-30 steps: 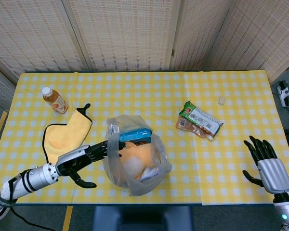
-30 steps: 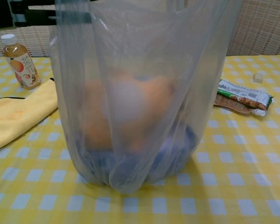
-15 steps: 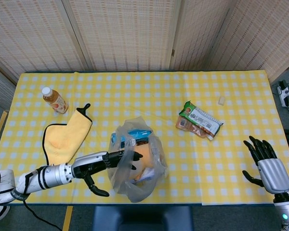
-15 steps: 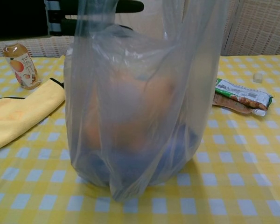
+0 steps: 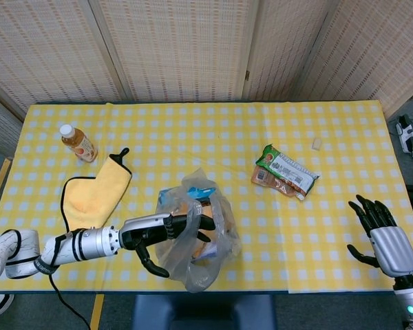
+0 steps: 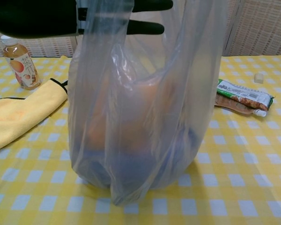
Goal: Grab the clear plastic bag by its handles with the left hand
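Left hand (image 5: 166,230) fingers (image 6: 147,5) thread one bag (image 6: 140,122) handle.

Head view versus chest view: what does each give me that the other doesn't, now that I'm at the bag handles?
Only the head view shows the right hand, open at the table's right edge, and the whole left arm. Only the chest view shows the clear plastic bag's base side-on, resting on the cloth. Both show the left hand threaded through the bag's top, the tea bottle, yellow towel and snack packets.
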`<act>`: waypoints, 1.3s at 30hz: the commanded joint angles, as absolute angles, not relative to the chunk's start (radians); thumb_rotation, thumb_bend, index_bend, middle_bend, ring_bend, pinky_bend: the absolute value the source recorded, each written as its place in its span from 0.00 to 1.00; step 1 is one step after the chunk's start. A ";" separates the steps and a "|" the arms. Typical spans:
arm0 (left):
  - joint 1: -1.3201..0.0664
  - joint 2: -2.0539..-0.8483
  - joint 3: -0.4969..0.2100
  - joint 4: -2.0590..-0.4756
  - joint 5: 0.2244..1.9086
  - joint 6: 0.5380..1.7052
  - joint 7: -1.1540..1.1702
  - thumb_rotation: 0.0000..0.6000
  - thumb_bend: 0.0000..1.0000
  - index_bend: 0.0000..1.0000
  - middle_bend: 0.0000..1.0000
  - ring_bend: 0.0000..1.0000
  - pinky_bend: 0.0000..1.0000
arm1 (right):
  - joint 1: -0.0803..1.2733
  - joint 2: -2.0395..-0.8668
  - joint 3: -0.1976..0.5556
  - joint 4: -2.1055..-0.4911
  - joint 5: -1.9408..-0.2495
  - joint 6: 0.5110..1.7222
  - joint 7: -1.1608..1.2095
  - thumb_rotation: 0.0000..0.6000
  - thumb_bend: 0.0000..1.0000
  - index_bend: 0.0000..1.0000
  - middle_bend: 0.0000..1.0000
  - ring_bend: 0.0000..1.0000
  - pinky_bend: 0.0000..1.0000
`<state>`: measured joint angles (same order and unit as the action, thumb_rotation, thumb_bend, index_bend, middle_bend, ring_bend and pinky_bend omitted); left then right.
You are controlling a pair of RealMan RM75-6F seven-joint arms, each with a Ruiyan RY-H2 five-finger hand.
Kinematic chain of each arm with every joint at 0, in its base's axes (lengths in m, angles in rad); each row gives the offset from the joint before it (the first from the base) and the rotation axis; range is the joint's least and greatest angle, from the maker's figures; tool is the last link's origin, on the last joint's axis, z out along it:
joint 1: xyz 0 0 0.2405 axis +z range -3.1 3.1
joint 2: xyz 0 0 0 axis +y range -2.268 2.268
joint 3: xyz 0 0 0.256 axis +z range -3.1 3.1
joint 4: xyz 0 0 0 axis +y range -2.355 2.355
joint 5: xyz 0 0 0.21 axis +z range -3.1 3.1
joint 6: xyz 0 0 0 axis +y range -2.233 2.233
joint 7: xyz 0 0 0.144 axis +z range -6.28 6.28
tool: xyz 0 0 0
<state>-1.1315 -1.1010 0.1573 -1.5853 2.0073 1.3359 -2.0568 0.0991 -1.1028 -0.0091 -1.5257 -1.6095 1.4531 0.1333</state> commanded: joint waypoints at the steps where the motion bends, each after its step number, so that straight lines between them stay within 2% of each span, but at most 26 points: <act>1: -1.142 -1.116 0.159 -1.570 1.997 1.339 -2.071 1.00 0.21 0.09 0.07 0.00 0.09 | 0.099 -1.101 -0.009 -1.524 -1.609 1.455 0.139 1.00 0.28 0.00 0.00 0.00 0.00; 11: -1.207 -1.136 0.177 -1.543 2.022 1.357 -2.175 1.00 0.19 0.03 0.00 0.00 0.05 | 0.102 -1.096 -0.008 -1.516 -1.600 1.443 0.157 1.00 0.28 0.00 0.00 0.00 0.00; 29: -1.299 -1.189 0.180 -1.500 1.978 1.378 -2.426 1.00 0.17 0.00 0.00 0.00 0.02 | 0.097 -1.078 -0.017 -1.520 -1.606 1.446 0.187 1.00 0.28 0.00 0.00 0.00 0.00; 35: -1.319 -1.190 0.168 -1.507 1.940 1.369 -2.456 1.00 0.16 0.00 0.00 0.00 0.05 | 0.094 -1.076 -0.014 -1.517 -1.598 1.450 0.190 1.00 0.29 0.00 0.00 0.00 0.00; 39: -1.321 -1.183 0.165 -1.522 1.918 1.362 -2.458 1.00 0.17 0.00 0.00 0.00 0.15 | 0.092 -1.074 -0.016 -1.515 -1.600 1.450 0.194 1.00 0.28 0.00 0.00 0.00 0.00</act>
<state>-1.3201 -1.1851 0.1662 -1.5183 1.9219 1.3638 -2.4555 0.0925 -1.0745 -0.0159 -1.5146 -1.6003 1.4500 0.1937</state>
